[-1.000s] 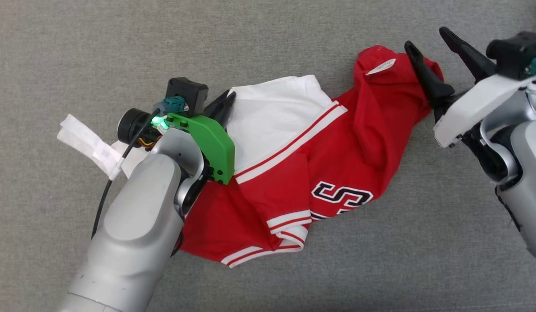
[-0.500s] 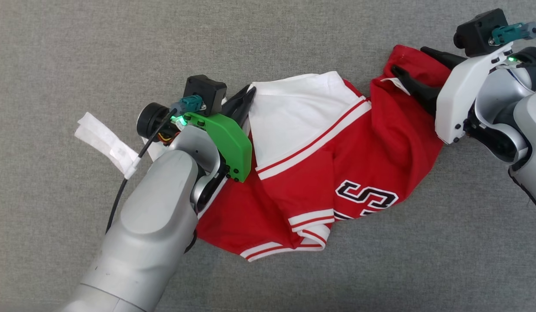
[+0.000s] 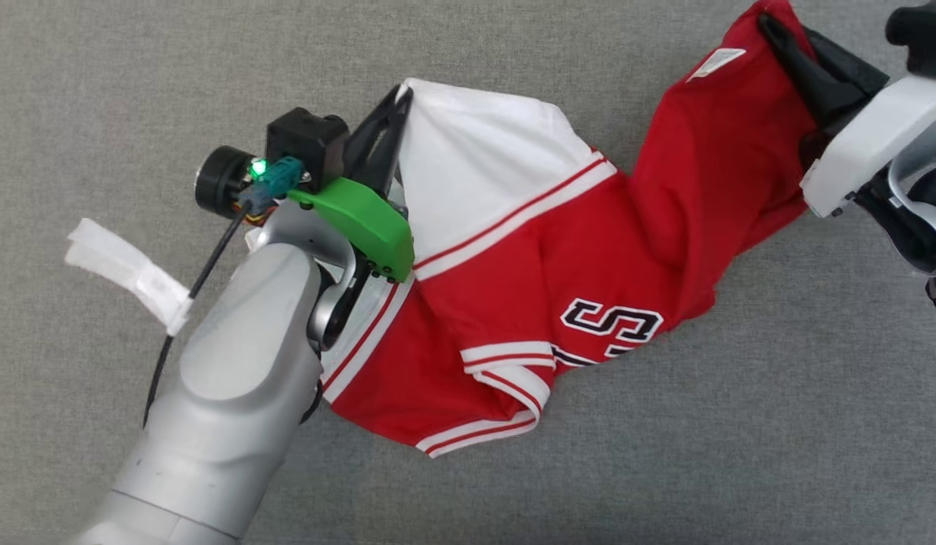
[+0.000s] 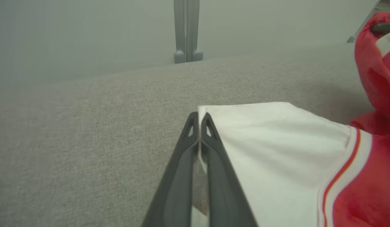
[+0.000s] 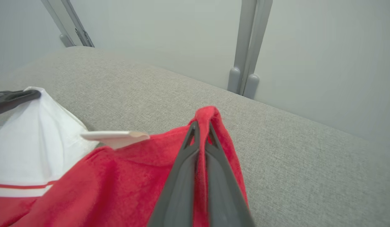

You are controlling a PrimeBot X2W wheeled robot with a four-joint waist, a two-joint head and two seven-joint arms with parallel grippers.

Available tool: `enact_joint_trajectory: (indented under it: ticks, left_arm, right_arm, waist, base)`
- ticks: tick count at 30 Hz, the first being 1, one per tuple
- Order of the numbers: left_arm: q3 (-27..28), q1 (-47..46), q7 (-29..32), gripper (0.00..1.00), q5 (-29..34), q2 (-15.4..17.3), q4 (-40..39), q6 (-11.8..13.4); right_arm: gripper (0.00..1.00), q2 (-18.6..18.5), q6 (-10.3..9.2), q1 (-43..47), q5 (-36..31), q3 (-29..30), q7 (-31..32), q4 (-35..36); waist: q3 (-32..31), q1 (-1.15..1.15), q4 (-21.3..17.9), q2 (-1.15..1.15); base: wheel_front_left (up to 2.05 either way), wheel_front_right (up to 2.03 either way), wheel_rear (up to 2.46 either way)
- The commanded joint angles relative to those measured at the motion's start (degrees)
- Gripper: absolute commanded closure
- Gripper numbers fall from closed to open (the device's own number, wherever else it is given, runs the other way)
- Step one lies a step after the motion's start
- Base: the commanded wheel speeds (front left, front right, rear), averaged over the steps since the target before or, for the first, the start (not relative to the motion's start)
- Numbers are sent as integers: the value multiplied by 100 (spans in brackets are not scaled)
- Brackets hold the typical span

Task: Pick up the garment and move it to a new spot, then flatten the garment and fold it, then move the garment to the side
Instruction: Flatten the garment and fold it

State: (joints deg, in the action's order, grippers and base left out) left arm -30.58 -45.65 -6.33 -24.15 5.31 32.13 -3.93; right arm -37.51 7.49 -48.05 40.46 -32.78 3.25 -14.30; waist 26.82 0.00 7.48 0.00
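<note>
While edge-held, garment amid open surface.

The garment is a red shirt with a white part, white and red stripes and a black and white letter S. It is crumpled and lies on the gray cloth top. My left gripper pinches its white corner. My right gripper pinches a red edge near its small white tag.
</note>
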Motion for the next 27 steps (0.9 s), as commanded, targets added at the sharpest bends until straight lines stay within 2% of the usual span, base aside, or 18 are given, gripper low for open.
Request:
enact_joint_trajectory:
  ticks: [1,8,11,15,21,27]
  left_arm:
    - [88,-55,-119,100,18,107,-147,87]
    - [568,167,-634,100,170,628,-1578,537]
    - [825,154,-728,100,262,902,-2411,714]
    - [1119,-21,-681,100,428,1251,-3455,902]
    - [1387,-577,-165,100,510,1641,-4318,944]
    - [1295,-1325,318,100,461,1654,-4197,793]
  right_arm:
    - [100,-7,0,132,-60,141,-217,86]
    - [100,26,0,541,-458,971,-1087,678]
    - [100,77,0,669,-572,1388,-1196,978]
    - [100,144,0,743,-739,1969,-1025,1434]
    - [100,316,0,769,-968,2727,-516,2240]
    - [100,354,0,813,-877,3099,-137,2515]
  waist:
    - [-143,0,-83,0]
    - [-581,0,-258,0]
    - [-821,0,-318,0]
    - [-1144,0,-387,0]
    - [-1611,0,-502,0]
    - [-1945,0,-598,0]
  base:
    - [0,0,0]
    - [0,0,0]
    - [0,0,0]
    - [0,0,0]
    - [0,0,0]
    - [0,0,0]
